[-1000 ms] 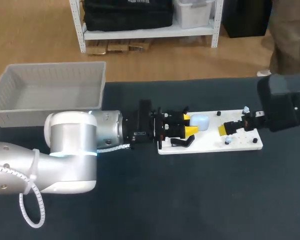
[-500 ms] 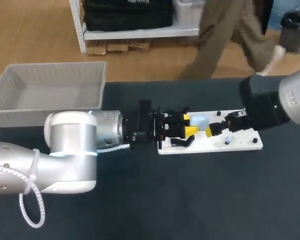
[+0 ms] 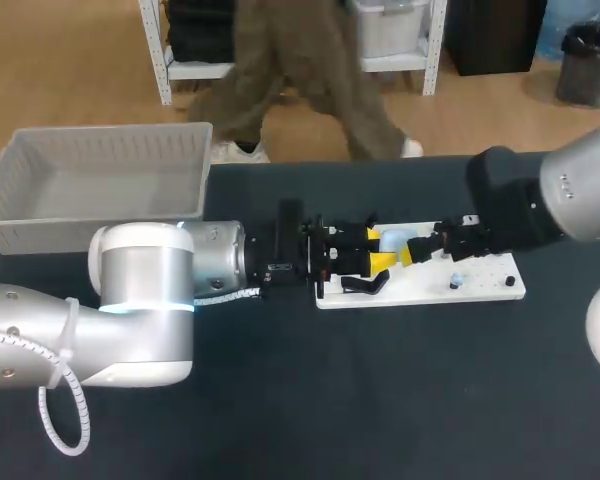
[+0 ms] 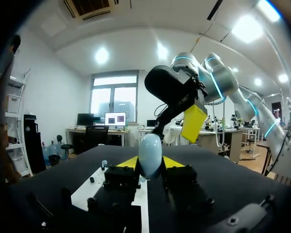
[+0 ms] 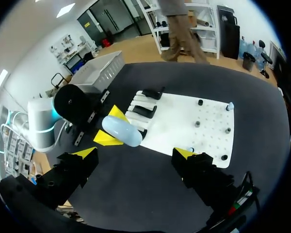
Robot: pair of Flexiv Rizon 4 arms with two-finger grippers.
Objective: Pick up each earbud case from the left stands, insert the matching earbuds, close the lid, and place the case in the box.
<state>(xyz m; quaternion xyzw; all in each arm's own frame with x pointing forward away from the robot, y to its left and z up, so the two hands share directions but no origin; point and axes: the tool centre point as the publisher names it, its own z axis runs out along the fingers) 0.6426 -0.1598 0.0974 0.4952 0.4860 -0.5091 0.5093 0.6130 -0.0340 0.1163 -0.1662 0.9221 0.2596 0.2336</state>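
A pale blue earbud case (image 3: 396, 243) is held just above the left end of the white board (image 3: 480, 288), lid closed. My left gripper (image 3: 378, 250) is shut on it, a yellow tip against each side. In the left wrist view the case (image 4: 150, 154) stands on end between the fingers of my left gripper (image 4: 150, 163). My right gripper (image 3: 435, 247) hovers just right of the case, open and holding nothing. In the right wrist view the wide-open right gripper (image 5: 136, 153) frames the case (image 5: 121, 131) from a short way off. A small pale earbud (image 3: 456, 281) sits on the board.
A grey plastic box (image 3: 100, 185) stands at the table's back left. Black stands (image 5: 146, 103) occupy the board's (image 5: 184, 124) left end, with small pegs (image 5: 200, 102) across the rest of it. Dark tabletop (image 3: 380, 400) lies in front.
My right arm has moved left along the board, bringing its open gripper close to the case. The left arm and the case have stayed still.
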